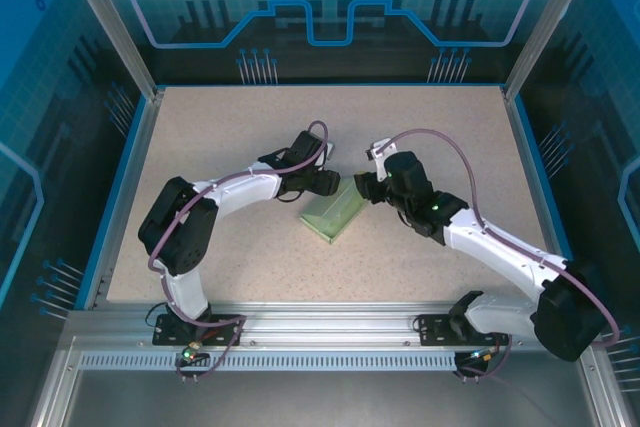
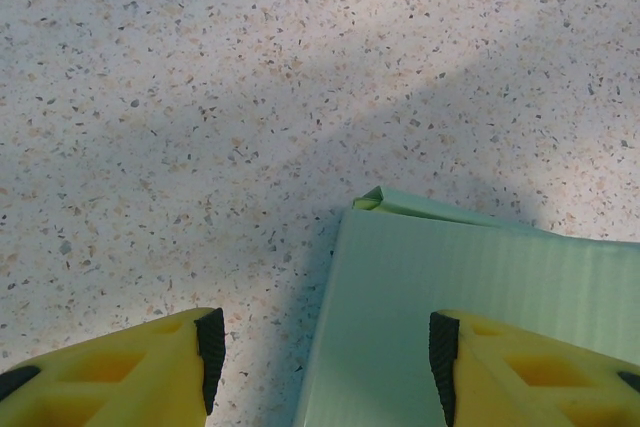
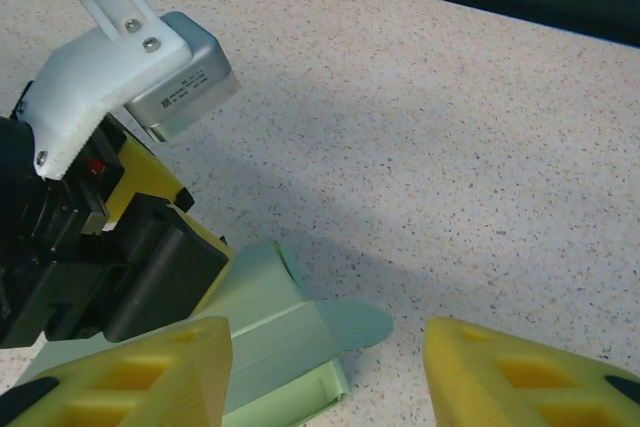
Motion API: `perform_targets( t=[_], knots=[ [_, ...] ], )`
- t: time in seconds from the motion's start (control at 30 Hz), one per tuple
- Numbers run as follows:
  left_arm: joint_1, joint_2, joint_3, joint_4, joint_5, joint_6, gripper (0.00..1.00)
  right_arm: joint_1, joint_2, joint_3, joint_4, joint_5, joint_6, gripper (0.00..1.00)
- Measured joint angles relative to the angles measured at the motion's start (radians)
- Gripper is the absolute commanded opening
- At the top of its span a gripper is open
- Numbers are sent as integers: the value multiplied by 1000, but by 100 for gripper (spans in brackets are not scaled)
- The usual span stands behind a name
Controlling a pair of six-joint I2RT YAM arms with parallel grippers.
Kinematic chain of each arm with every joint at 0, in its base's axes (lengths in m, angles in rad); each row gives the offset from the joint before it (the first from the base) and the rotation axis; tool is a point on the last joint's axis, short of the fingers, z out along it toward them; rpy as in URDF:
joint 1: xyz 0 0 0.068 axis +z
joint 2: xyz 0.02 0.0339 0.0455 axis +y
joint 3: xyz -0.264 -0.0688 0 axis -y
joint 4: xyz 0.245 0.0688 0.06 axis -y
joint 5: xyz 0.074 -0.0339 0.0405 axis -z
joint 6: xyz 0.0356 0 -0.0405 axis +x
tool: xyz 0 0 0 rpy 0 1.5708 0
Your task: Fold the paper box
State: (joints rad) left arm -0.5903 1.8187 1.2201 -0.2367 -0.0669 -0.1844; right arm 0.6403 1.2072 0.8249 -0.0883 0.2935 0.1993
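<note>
Mint-green box (image 1: 333, 213) flat on the table (image 1: 210, 137) — left gripper (image 2: 325, 347) wide astride its edge, right gripper (image 3: 328, 342) wide over the loose tab (image 3: 355, 325). Best pinned left, tab tucked squarely — no crushing.

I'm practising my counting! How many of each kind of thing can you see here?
paper box: 1
arms: 2 (left arm, right arm)
tools: 2 (left tool, right tool)
total: 5
</note>
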Motion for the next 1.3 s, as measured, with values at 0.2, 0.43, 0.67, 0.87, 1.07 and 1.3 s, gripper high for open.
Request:
perform_targets(
  t=[0.2,0.43,0.67,0.87,1.07,1.3],
  knots=[
    [0,0,0,6,-7,0,59,-8,114,89,-59,-47,-2,58],
    [0,-24,-6,15,-30,-2,61,-41,202,106,-106,-71,2,58],
    [0,-149,-77,34,-66,-27,65,-51,233,94,-125,-78,13,57],
    [-2,-288,-210,40,-29,-79,66,-53,233,72,-138,-79,30,57],
    [-36,-280,-279,24,-5,-86,67,-53,256,62,-145,-82,45,57],
    [-63,-203,-280,25,-11,-68,67,-59,270,74,-186,-104,47,59]
  ],
)
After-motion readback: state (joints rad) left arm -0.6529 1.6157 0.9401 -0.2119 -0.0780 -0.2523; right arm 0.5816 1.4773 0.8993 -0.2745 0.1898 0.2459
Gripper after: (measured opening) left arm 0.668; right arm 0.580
